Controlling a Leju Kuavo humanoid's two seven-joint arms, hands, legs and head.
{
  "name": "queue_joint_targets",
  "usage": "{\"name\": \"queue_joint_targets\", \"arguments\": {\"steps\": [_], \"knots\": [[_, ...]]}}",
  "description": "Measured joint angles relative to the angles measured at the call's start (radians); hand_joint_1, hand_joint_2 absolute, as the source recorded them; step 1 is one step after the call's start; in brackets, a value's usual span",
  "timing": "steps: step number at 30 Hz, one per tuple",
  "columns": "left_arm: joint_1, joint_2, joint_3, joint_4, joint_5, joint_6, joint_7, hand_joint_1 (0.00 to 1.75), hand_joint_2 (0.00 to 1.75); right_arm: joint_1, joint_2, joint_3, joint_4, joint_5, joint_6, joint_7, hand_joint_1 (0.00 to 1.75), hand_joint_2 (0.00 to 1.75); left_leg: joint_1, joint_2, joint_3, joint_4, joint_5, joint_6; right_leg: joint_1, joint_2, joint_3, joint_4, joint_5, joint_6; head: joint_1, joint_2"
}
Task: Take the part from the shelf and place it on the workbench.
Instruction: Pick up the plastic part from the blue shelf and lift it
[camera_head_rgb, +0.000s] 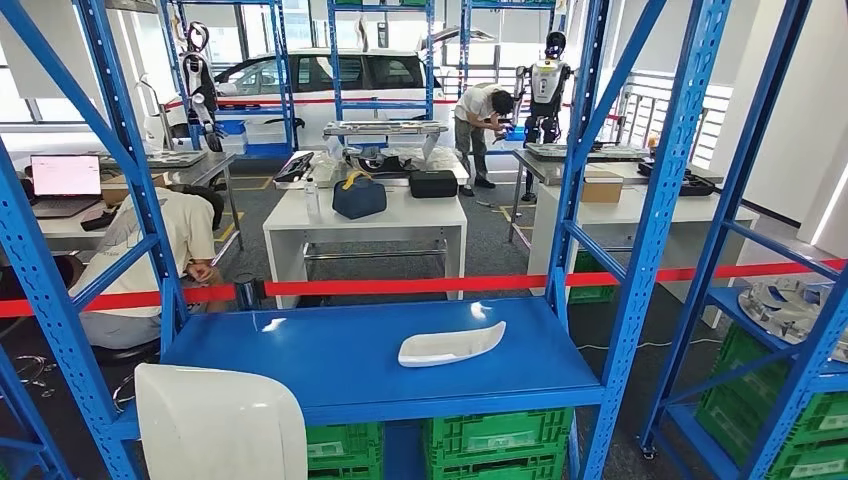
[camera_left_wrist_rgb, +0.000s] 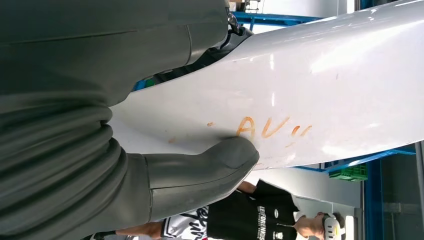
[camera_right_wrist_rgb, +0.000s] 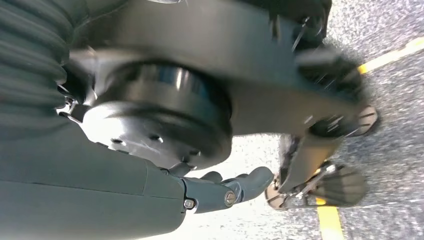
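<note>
A large white curved part rises at the lower left of the head view, in front of the blue shelf. In the left wrist view my left hand grips this white part, the thumb pressed on its face beside orange lettering. A smaller white elongated part lies flat on the blue shelf board, right of centre. My right hand hangs over grey speckled floor, its fingers holding nothing.
Blue rack uprights frame the shelf. Red tape runs behind it. Beyond stands a white table with bags. A person crouches at the left, and another stands far back. Green crates sit below the shelf.
</note>
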Motion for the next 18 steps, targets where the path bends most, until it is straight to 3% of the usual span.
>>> {"name": "queue_joint_targets", "arguments": {"steps": [2, 3, 4, 6, 7, 8, 10, 11, 12, 14, 15, 16, 18], "knots": [[0.0, -0.002, 0.003, -0.005, 0.0, 0.0, 0.003, 1.75, 1.75, -0.002, 0.0, 0.0, 0.0, -0.002, 0.0, -0.001, 0.0, 1.75, -0.001, 0.001, -0.021, 0.012, 0.015, -0.009, 0.007, 0.0, 0.096, -0.135, -0.014, -0.01, 0.001, 0.0], [0.0, -0.003, 0.004, -0.007, 0.0, 0.0, 0.003, 1.75, 1.75, -0.003, 0.0, 0.0, 0.0, -0.003, 0.0, -0.001, 0.0, 1.75, -0.001, 0.002, -0.025, 0.015, 0.022, -0.015, 0.01, 0.0, 0.118, -0.174, -0.028, -0.015, 0.001, 0.0], [0.001, -0.004, 0.005, -0.008, 0.0, 0.0, 0.003, 1.75, 1.75, -0.003, 0.0, 0.0, 0.0, -0.003, 0.0, -0.001, 0.0, 1.75, 0.0, 0.002, -0.027, 0.014, 0.03, -0.022, 0.013, 0.0, 0.123, -0.192, -0.033, -0.018, 0.001, 0.0], [0.001, -0.004, 0.006, -0.008, 0.0, 0.0, 0.004, 1.75, 1.75, -0.002, 0.0, 0.0, 0.0, -0.003, 0.001, 0.0, 0.0, 1.75, 0.003, 0.001, -0.032, 0.011, 0.039, -0.035, 0.01, -0.002, 0.108, -0.197, -0.014, -0.03, 0.001, 0.0], [0.002, -0.004, 0.008, -0.009, 0.0, 0.001, 0.004, 1.75, 1.75, -0.002, 0.0, 0.0, 0.0, -0.004, 0.001, 0.0, 0.0, 1.75, 0.004, 0.0, -0.04, 0.024, 0.017, -0.041, 0.008, -0.004, 0.099, -0.201, 0.0, -0.037, 0.001, 0.0], [0.002, -0.004, 0.009, -0.009, 0.0, 0.001, 0.004, 1.75, 1.75, -0.002, 0.001, 0.0, 0.0, -0.004, 0.001, 0.0, 0.0, 1.75, 0.005, -0.002, -0.05, 0.054, -0.022, -0.047, 0.005, -0.007, 0.087, -0.205, 0.015, -0.042, 0.0, 0.0], [0.002, -0.004, 0.011, -0.009, 0.001, 0.001, 0.004, 1.75, 1.75, -0.002, 0.002, 0.0, 0.0, -0.004, 0.001, 0.0, 0.0, 1.75, 0.011, -0.004, -0.074, 0.164, -0.13, -0.06, 0.003, -0.008, 0.056, -0.205, 0.042, -0.047, -0.003, 0.0], [0.003, -0.004, 0.011, -0.009, 0.001, 0.001, 0.004, 1.75, 1.75, -0.002, 0.003, 0.0, 0.0, -0.004, 0.001, 0.0, 0.0, 1.75, 0.014, -0.004, -0.081, 0.225, -0.162, -0.065, 0.002, -0.009, 0.04, -0.204, 0.055, -0.045, -0.004, 0.0], [0.003, -0.004, 0.011, -0.008, 0.001, 0.001, 0.004, 1.75, 1.75, -0.002, 0.003, 0.0, 0.0, -0.004, 0.001, 0.0, 0.0, 1.75, 0.017, -0.003, -0.079, 0.27, -0.171, -0.07, 0.002, -0.011, 0.024, -0.203, 0.068, -0.043, -0.004, 0.0], [0.004, -0.004, 0.012, -0.008, 0.001, 0.001, 0.004, 1.75, 1.75, -0.002, 0.003, 0.0, 0.0, -0.004, 0.002, -0.001, 0.0, 1.75, 0.022, -0.003, -0.036, 0.271, -0.128, -0.075, 0.0, -0.013, -0.009, -0.2, 0.094, -0.038, -0.004, 0.0], [0.003, -0.004, 0.012, -0.008, 0.001, 0.001, 0.004, 1.75, 1.75, -0.002, 0.004, 0.0, 0.0, -0.004, 0.002, -0.001, 0.0, 1.75, 0.024, -0.003, 0.011, 0.222, -0.103, -0.077, -0.002, -0.013, -0.024, -0.197, 0.106, -0.034, -0.004, 0.0], [0.003, -0.004, 0.013, -0.008, 0.002, 0.001, 0.004, 1.75, 1.75, -0.002, 0.004, 0.0, 0.0, -0.004, 0.002, -0.001, 0.0, 1.75, 0.025, -0.004, 0.068, 0.147, -0.099, -0.078, -0.002, -0.013, -0.037, -0.195, 0.117, -0.029, -0.004, 0.0], [0.002, -0.004, 0.016, -0.009, 0.003, 0.001, 0.004, 1.75, 1.75, -0.002, 0.004, 0.0, 0.0, -0.003, 0.004, -0.001, 0.0, 1.75, 0.022, -0.008, 0.156, 0.016, -0.124, -0.068, -0.002, -0.012, -0.05, -0.192, 0.137, -0.016, -0.004, 0.0]]}}
